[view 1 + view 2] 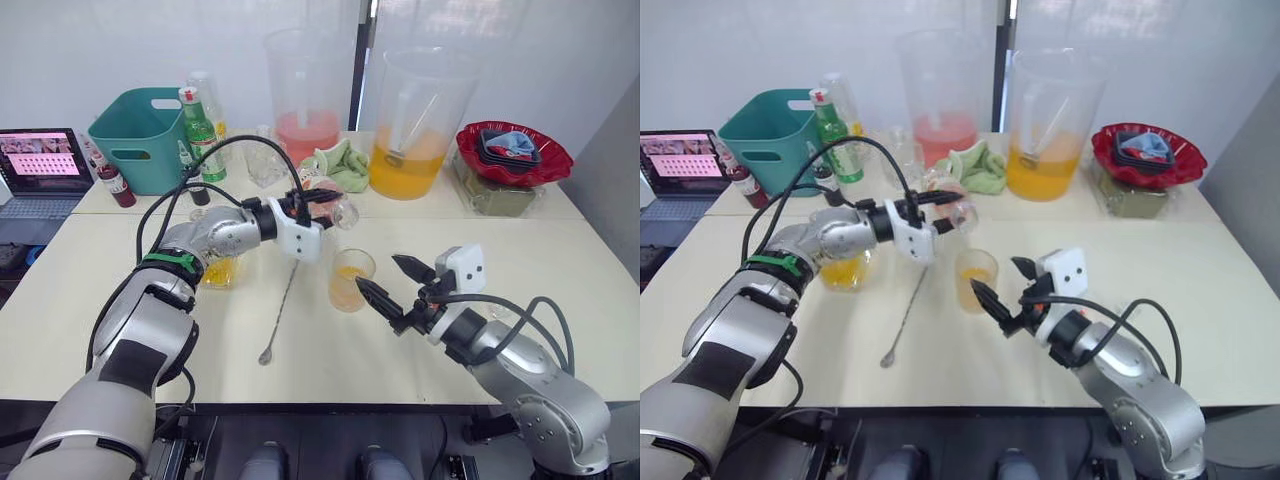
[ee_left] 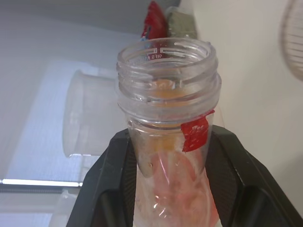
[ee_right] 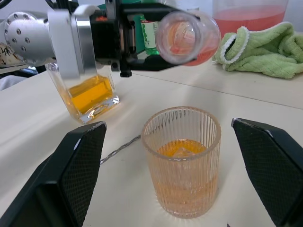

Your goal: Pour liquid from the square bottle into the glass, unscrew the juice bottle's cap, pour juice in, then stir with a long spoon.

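Observation:
My left gripper (image 1: 312,207) is shut on the juice bottle (image 1: 330,208), which it holds tipped almost level above the table, up and left of the glass (image 1: 350,280). The bottle's mouth (image 2: 168,94) is bare; the cap is out of view. A little pink juice lies inside the bottle. The ribbed glass (image 3: 182,161) holds some orange liquid. My right gripper (image 1: 377,270) stands open just right of the glass, a finger on either side of it in the right wrist view. The square bottle (image 3: 90,94) stands behind my left forearm. On the table the long spoon (image 1: 280,315) lies left of the glass.
At the back stand a pitcher with pink liquid (image 1: 305,95) and one with orange liquid (image 1: 412,125), with a green cloth (image 1: 340,165) between them. A teal basket (image 1: 140,135), a green bottle (image 1: 202,135), a laptop (image 1: 40,165) and a red bowl (image 1: 512,152) line the rear.

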